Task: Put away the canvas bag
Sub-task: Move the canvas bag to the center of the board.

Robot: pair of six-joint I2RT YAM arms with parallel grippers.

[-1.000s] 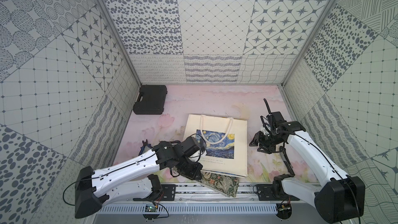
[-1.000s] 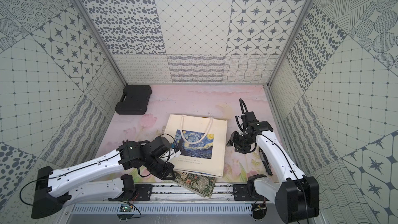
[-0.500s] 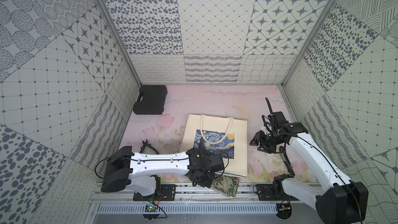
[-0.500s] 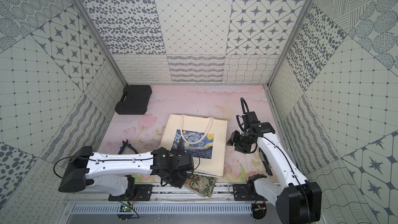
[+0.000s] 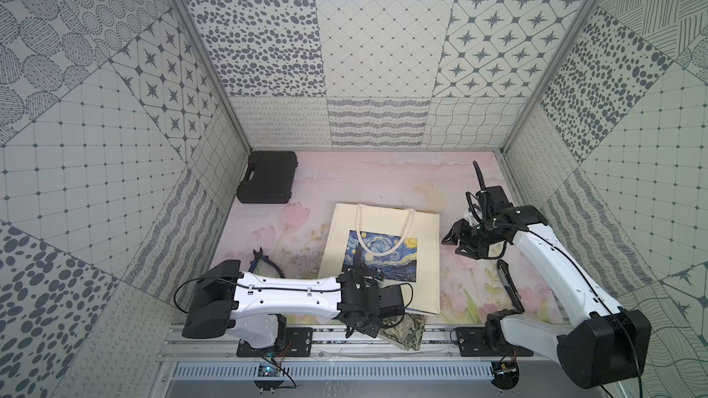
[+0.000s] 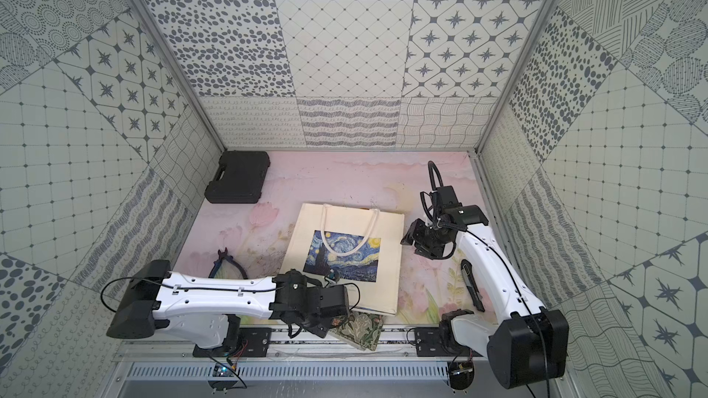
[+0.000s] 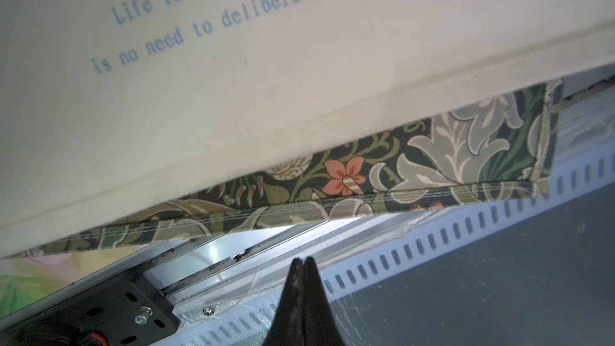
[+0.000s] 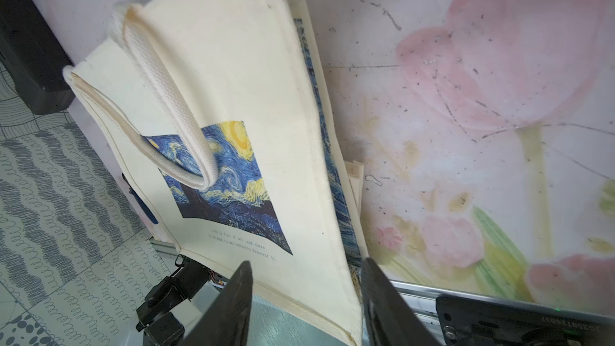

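Note:
The canvas bag (image 5: 425,262) (image 6: 389,258) is cream with a blue starry-night print and white rope handles. It lies flat on the pink floral mat in both top views. Its front edge (image 7: 233,78) overlaps a dark floral cloth (image 5: 406,333) (image 7: 432,154). My left gripper (image 5: 358,329) (image 7: 303,259) is shut on nothing, low over the front rail beside the bag's front-left corner. My right gripper (image 5: 454,245) (image 8: 306,261) hangs open to the right of the bag (image 8: 233,61), apart from it.
A black case (image 5: 268,178) sits in the back left corner. Blue-handled pliers (image 5: 266,264) lie left of the bag, behind my left arm. A slim black tool (image 5: 507,285) lies under my right arm. A metal rail (image 5: 344,350) runs along the front.
My left arm has dropped low and stretched flat, its shut gripper staying near the bag's front edge, beside the front rail. The right arm has risen and shifted a little.

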